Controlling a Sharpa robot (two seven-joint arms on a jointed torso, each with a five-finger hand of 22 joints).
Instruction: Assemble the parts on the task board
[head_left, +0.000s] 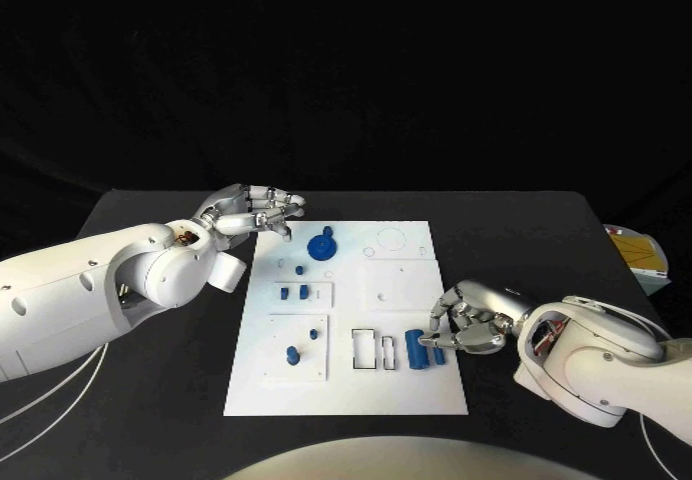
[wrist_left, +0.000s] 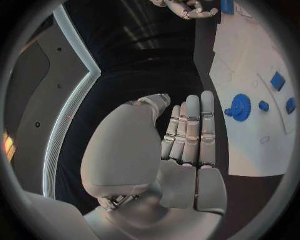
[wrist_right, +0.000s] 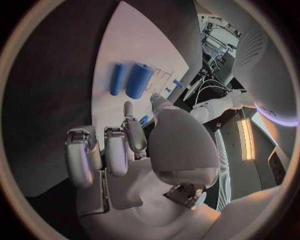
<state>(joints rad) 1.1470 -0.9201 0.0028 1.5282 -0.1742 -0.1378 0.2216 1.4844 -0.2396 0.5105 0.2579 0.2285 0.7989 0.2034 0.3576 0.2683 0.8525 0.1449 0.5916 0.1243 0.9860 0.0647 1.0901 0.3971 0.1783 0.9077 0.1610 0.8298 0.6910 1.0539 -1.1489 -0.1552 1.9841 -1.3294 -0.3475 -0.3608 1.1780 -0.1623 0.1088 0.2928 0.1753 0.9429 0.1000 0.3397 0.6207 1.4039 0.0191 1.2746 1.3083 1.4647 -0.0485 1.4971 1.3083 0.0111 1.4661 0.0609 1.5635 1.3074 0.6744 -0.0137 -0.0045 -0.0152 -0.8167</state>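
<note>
The task board (head_left: 346, 320), a white rectangular plate, lies at the middle of the black surface (head_left: 519, 215), its long axis running away from the robot. The left arm (head_left: 87, 290) enters from the left and ends in the left hand (head_left: 253, 215), which hovers just beside the board's far left corner; its fingers (wrist_left: 190, 130) lie straight and side by side, and it holds nothing. The right arm (head_left: 606, 360) enters from the right; the right hand (head_left: 469, 320) sits at the board's near right edge with its fingers curled in toward the board. Whether the right hand pinches a part cannot be told, as its fingertips are close to the parts there but contact is not resolved. A blue gear-like part (head_left: 325, 243) rests near the far left of the board, close to the left hand but apart from it. Two blue cylindrical parts (head_left: 418, 350) lie side by side near the right edge, just beside the right hand's fingertips. Two small blue blocks (head_left: 294, 293) occupy a framed recess left of centre, and two small blue pegs stand on the nearer left plate. A small blue peg sits between the gear-like part and the blocks.
</note>
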